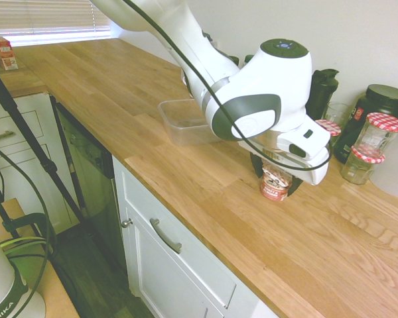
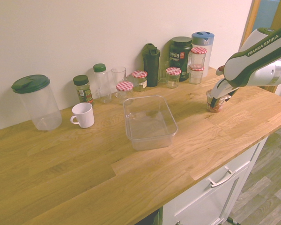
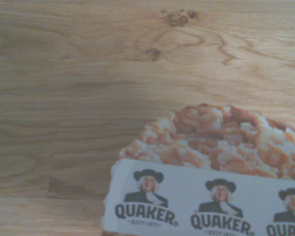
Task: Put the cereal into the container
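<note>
Wooden counter, Quaker-printed cereal cup (image 3: 206,172), picture-topped, red-and-white sides

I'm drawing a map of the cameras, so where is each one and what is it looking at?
First exterior view: above the counter's front, facing the wall; the arm and end effector show.
Second exterior view: further along the counter, on the arm's other side, facing jars and wall; arm and end effector show.
Wrist view: on the wrist, facing the cereal cup's lid; no arm shows.
Both exterior views share the clear tub.
</note>
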You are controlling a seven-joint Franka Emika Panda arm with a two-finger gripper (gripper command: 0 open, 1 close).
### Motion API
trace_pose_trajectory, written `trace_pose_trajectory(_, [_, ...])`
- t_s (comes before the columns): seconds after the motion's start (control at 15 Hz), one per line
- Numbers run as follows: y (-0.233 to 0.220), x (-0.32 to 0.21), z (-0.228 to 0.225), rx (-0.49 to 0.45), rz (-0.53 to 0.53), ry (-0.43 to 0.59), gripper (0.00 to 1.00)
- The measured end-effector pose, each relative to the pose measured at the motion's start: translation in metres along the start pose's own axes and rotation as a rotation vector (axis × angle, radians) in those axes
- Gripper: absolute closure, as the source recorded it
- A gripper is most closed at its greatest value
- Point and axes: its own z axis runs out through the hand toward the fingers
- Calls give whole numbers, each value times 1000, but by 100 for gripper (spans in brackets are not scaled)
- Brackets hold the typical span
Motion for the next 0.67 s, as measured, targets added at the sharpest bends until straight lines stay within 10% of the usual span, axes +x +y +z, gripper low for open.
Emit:
trace_pose_trajectory(0.53, [-3, 14, 17, 26, -35, -12, 0])
trace_pose_trajectory(0.6, [-3, 15, 18, 30, -37, -10, 100])
trace_pose_trajectory(0.67, [-4, 15, 18, 35, -42, -6, 100])
